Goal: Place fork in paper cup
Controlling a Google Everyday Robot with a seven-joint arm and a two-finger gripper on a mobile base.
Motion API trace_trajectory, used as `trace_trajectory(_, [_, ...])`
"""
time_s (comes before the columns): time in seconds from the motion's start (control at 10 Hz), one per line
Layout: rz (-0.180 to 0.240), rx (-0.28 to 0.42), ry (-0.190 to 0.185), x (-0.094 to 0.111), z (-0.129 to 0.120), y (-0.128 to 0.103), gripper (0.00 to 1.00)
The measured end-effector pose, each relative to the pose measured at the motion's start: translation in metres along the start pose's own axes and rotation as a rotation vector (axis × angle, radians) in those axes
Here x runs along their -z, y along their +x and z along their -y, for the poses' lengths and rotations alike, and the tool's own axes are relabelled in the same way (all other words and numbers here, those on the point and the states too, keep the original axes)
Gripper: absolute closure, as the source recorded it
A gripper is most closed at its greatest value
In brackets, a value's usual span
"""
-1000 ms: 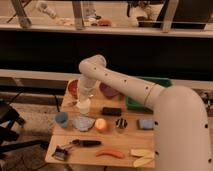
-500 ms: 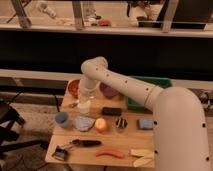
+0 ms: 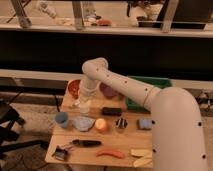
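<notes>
The white paper cup [image 3: 84, 108] stands on the wooden table [image 3: 125, 139] near its back left, in front of a red bowl. My gripper [image 3: 84, 100] hangs tilted down from the white arm, right over the cup's mouth and partly hiding it. I cannot make out the fork; it may be hidden at the gripper. A light-blue cup [image 3: 62, 119] stands to the front left of the paper cup.
A red bowl [image 3: 74, 88], a purple dish [image 3: 108, 91] and a green bin [image 3: 148, 88] stand at the back. A black block [image 3: 111, 111], an orange fruit [image 3: 101, 125], a dark cup [image 3: 121, 124] and a blue sponge [image 3: 145, 123] lie mid-table. A black-handled tool [image 3: 86, 143] and a red pepper [image 3: 111, 153] lie in front.
The wrist has shifted slightly over the paper cup; nothing else on the table has moved.
</notes>
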Motion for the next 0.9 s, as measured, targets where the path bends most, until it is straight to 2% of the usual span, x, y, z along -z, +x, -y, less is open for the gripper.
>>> trace_trajectory(0.4, [0.017, 0.001, -0.016, -0.0017, 0.0003, -0.0015, 1.0])
trace_trajectory(0.6, [0.044, -0.004, -0.034, -0.0036, -0.0009, -0.0045, 1.0])
trace_trajectory(0.9, [0.05, 0.0, -0.044, -0.0051, -0.0005, -0.0072, 1.0])
